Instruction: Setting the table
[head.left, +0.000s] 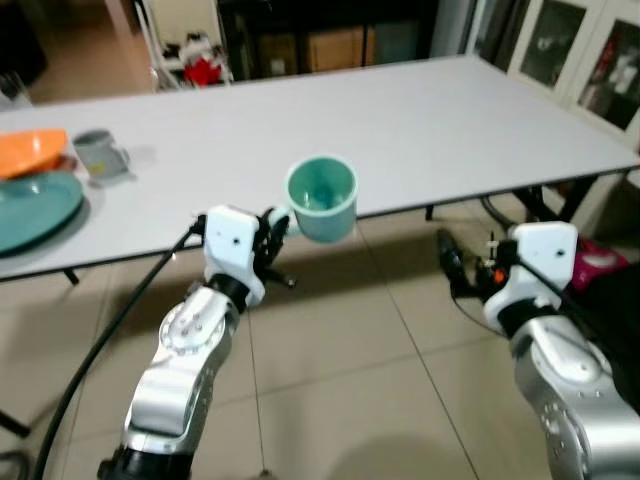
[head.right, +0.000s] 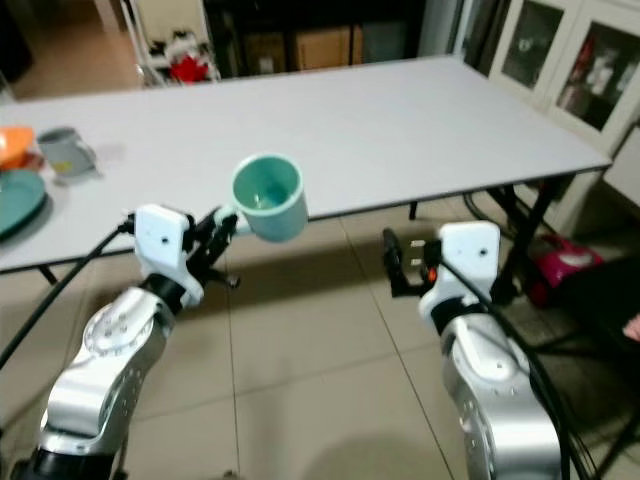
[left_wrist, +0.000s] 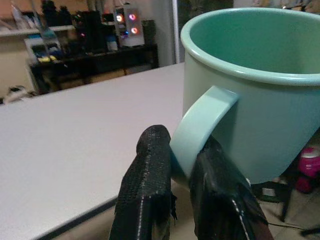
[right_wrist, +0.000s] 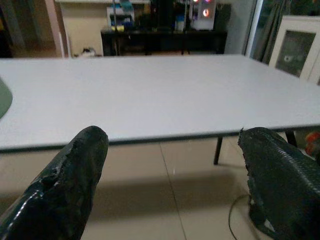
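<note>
Because the teal mug (head.left: 322, 198) is pinched by its handle alone, it hangs upright with its mouth up, just short of the near edge of the white table (head.left: 420, 120), above the tiled floor (head.left: 360, 380) and not yet over the top. The left gripper (left_wrist: 182, 172) has both black fingers (left_wrist: 147, 190) closed on the handle loop, a grip that keeps the body clear and level, likely for setting it down on its base. Right gripper (head.right: 392, 262) is held off to the side near the table edge, jaws spread wide, nothing between them; probably idle or waiting.

Far left on the table: a teal plate (head.left: 35, 205), an orange dish (head.left: 30, 150), a grey mug (head.left: 98, 152), grouped together, well apart from the held mug. Plate and orange dish are cut off by the frame edge. Mug interior looks empty, though its bottom is dim. Shelving behind the table holds bottles, boxes and a computer case with glowing lights.
</note>
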